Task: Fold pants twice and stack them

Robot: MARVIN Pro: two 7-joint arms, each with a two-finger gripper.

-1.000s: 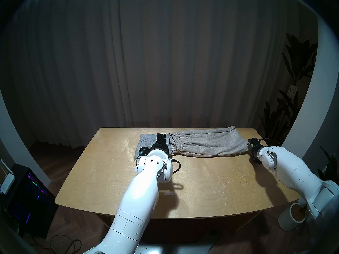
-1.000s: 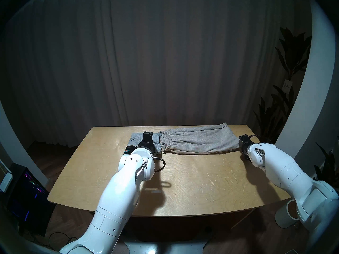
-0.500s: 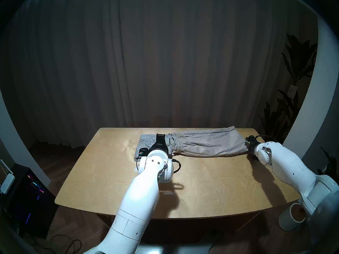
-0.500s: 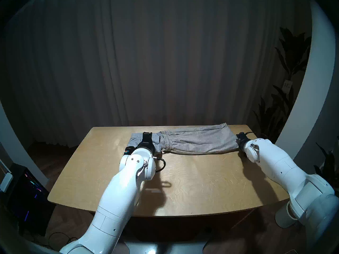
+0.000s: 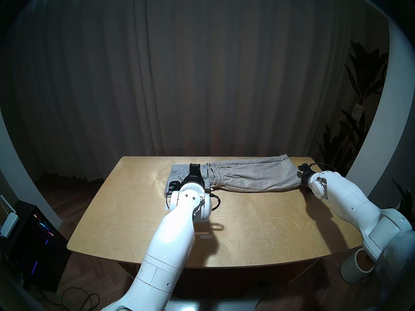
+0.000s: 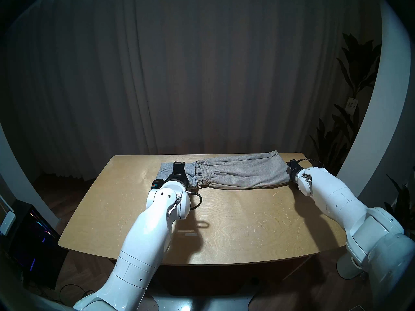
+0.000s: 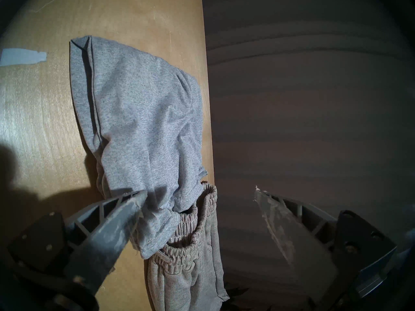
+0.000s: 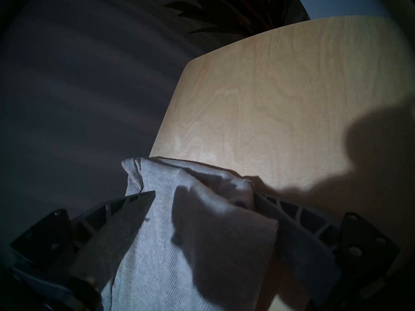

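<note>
Item: beige-grey pants [image 5: 253, 177], folded lengthwise, lying along the far edge of the worktop [image 5: 247, 225], waistband [image 7: 190, 232] to the left, leg ends at the right.
Item: light grey pants [image 5: 179, 176], a small folded bundle at far left, its right edge lapping onto that waistband.
Left claw [image 7: 199, 205]: spread wide above the overlap, one finger [image 7: 125, 209] hovering over the light grey cloth, nothing held.
Right claw [image 8: 204, 200]: fingers apart, straddling the leg ends, not yet closed on them.
Handling note: I judge the second fold of the beige pair is in hand. I would close the right claw over every layer, lift low, and carry the leg ends left to the waistband, with the left claw pinning the waistband so it cannot slide.
</note>
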